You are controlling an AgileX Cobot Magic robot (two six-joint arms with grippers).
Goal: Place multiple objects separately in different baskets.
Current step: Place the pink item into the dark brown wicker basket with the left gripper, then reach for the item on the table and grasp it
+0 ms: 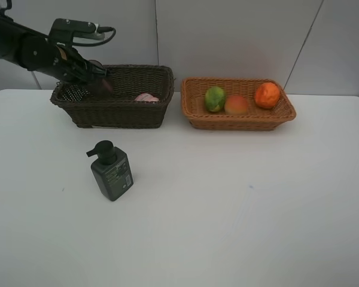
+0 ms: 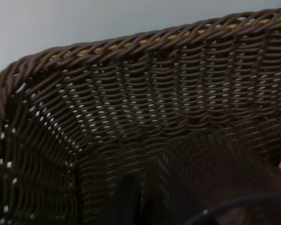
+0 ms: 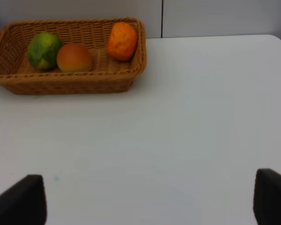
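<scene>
My left gripper reaches over the left end of the dark brown basket and is shut on the translucent mauve cup, held just inside the basket. In the left wrist view the cup fills the lower part in front of the basket wall. The pink bottle lies in the same basket. The orange, green fruit and peach lie in the light basket. The dark green pump bottle stands on the table. My right gripper is open and empty above the table.
The white table runs wide in front of both baskets. A pale wall stands right behind them. The right wrist view shows the light basket with its fruit and the table's far right corner.
</scene>
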